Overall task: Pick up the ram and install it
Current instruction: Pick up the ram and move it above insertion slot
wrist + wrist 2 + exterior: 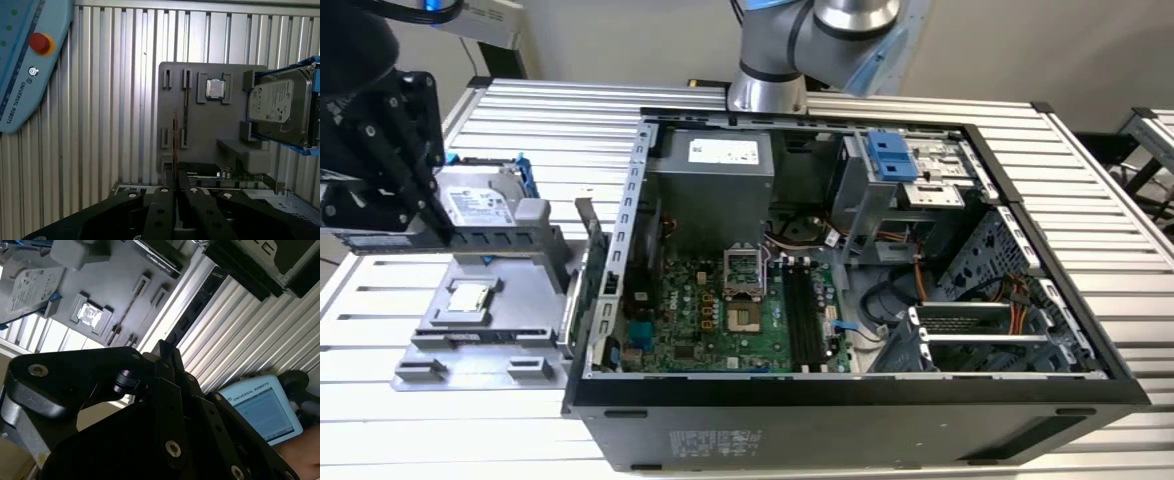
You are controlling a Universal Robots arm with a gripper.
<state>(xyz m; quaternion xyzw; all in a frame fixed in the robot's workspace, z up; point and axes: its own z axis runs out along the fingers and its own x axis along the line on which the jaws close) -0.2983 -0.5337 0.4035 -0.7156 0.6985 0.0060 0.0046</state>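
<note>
1 ram (174,135) sat pinched edge-on in the narrow jaws over the tray (210,125); a firm, centred grip and a level, steady carry seemed wise.

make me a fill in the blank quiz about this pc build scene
1. The black gripper holds the long narrow ram stick between its ___.
2. The silver hard drive sits in ___ brackets.
3. The small square silver CPU chip rests on the flat ___ plastic tray.
4. The light blue pendant carries a round ___ button.
Missing words: fingers, blue, grey, red.
</note>
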